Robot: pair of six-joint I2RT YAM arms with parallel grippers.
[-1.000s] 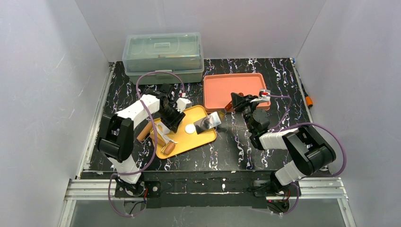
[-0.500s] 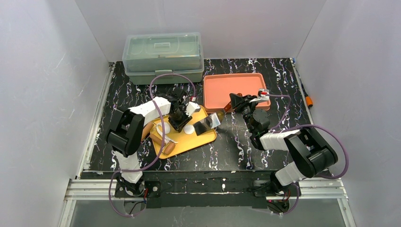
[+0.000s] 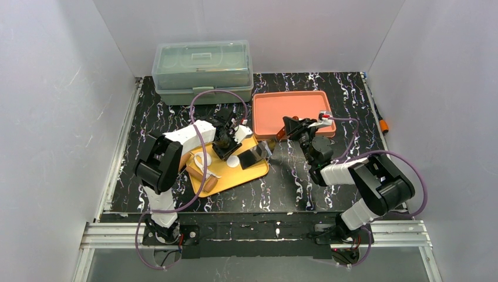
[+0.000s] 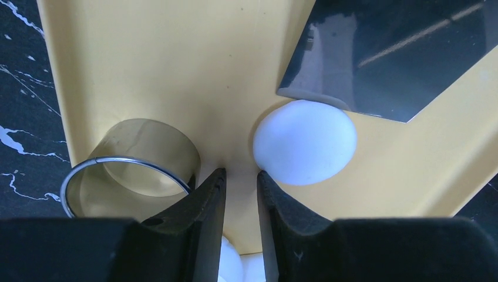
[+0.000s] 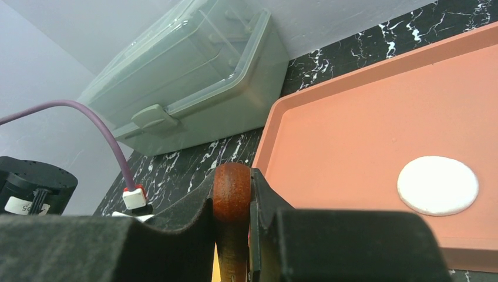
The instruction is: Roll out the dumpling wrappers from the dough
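Note:
One round white dumpling wrapper (image 4: 305, 141) lies on the yellow tray (image 4: 176, 70), touching the edge of a shiny metal blade (image 4: 387, 53). My left gripper (image 4: 241, 171) is low over the tray with its jaws a narrow gap apart. Only bare tray shows between the tips, and the right tip touches the wrapper. A metal ring (image 4: 152, 141) stands just left of the fingers. White dough (image 4: 235, 267) shows further back in the gap. My right gripper (image 5: 232, 176) is shut on the blade's brown wooden handle (image 5: 232, 197). A second wrapper (image 5: 437, 185) lies on the orange tray (image 5: 352, 135).
From above, the yellow tray (image 3: 235, 176) also carries a wooden rolling pin (image 3: 209, 184) and the dough (image 3: 202, 158) at its left. The orange tray (image 3: 282, 108) sits behind the right gripper (image 3: 286, 128). A lidded clear box (image 3: 202, 70) stands at the back left.
My left gripper has moved slightly right over the yellow tray, toward the wrapper, and its jaws have narrowed. The blade has shifted slightly left toward the wrapper.

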